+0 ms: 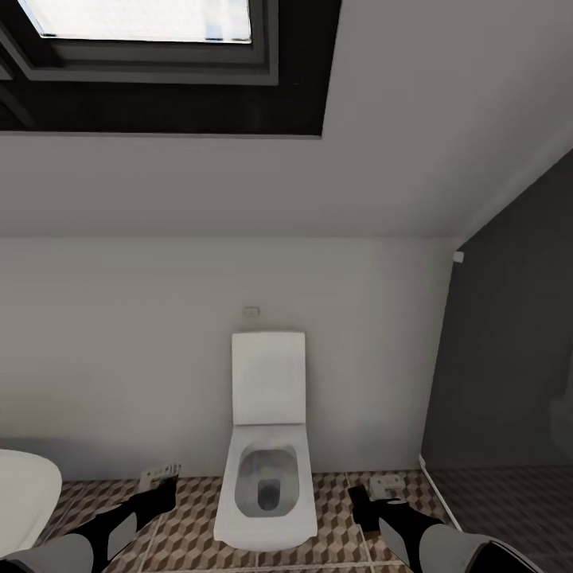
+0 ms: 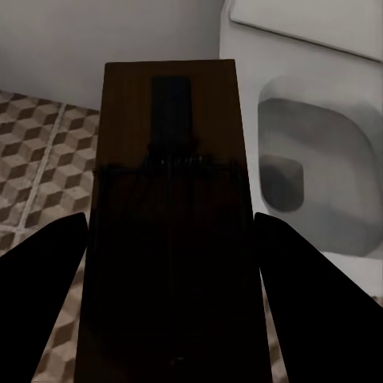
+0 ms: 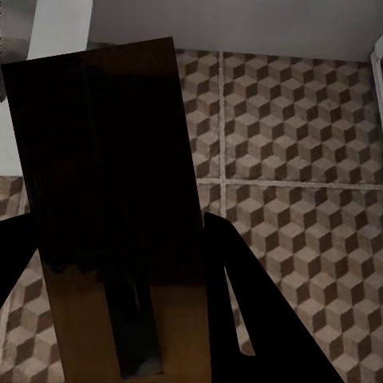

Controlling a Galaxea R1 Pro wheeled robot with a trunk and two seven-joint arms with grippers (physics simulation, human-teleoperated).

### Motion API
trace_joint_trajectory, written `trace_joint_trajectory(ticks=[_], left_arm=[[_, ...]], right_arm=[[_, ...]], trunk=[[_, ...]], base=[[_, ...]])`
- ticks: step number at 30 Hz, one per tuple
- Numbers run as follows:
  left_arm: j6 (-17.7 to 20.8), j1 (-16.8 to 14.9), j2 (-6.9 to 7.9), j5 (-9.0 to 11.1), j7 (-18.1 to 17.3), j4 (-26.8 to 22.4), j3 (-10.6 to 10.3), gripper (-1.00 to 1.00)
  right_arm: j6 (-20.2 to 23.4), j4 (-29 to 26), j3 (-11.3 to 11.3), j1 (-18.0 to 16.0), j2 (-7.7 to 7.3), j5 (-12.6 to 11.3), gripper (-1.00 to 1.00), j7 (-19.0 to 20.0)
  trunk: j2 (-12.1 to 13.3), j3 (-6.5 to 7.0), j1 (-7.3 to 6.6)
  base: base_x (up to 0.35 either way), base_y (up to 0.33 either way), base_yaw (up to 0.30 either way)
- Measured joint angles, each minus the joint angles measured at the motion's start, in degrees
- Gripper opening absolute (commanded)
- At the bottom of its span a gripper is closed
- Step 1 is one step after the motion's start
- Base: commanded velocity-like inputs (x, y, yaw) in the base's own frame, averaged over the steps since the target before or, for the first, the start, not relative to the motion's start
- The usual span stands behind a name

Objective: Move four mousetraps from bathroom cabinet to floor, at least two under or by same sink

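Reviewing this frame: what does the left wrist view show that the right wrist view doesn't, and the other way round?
Left wrist: the white toilet with its grey bowl, beside the held mousetrap. Right wrist: mostly open cube-pattern floor with grout lines past its mousetrap, and a white edge at one corner. Shared: each has a brown mousetrap between dark fingers, patterned tiles and a strip of pale wall.

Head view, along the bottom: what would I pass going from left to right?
White sink edge → left hand holding a mousetrap → toilet → right hand holding another mousetrap → dark wall.
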Motion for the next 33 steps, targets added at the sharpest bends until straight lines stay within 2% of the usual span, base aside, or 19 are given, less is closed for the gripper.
trace_joint_trajectory(ticks=[8, 33], left_arm=[[0.39, 0.0, 0.01, 0.14, 0.02, 0.08, -0.1, -1.0], [0.41, 0.0, 0.14, 0.21, -0.06, 0.11, -0.33, -1.0]], right_arm=[[0.15, 0.0, 0.04, 0.0, 0.12, 0.09, -1.0, 0.04], [0.24, -0.08, 0.33, 0.0, 0.25, 0.29, -1.0, 0.1]], trunk=[[0.0, 0.0, 0.0], [-10.02, -4.49, 5.49]], base=[[0.0, 0.0, 0.0], [0.0, 0.0, 0.0]])
